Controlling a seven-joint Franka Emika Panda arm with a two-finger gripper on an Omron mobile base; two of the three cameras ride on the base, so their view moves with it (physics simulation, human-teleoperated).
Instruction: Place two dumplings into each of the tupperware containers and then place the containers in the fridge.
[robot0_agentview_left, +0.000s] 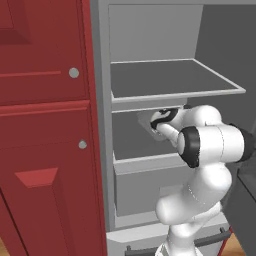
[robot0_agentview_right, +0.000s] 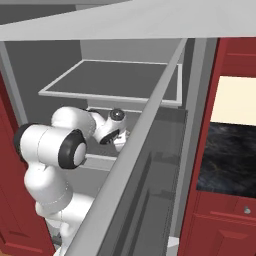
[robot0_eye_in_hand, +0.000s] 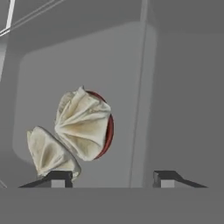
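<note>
Reaching into the fridge (robot0_agentview_left: 150, 30), we have the arm over the middle shelf (robot0_agentview_left: 130, 145) so the white-translucent tupperware container (robot0_eye_in_hand: 78, 65) sits flat on it, well inside. Two dumplings (robot0_eye_in_hand: 83, 124) lie touching in the tub. Gripper (robot0_eye_in_hand: 113, 178) jaws stand apart astride the tub's rim (robot0_eye_in_hand: 139, 109), gripping nothing, which looks like a release.

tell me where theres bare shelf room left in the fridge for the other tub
The upper shelf of the fridge is bare across its width. The shelf below is crowded around the middle: the gripper hangs over the white tub with two dumplings.
</note>
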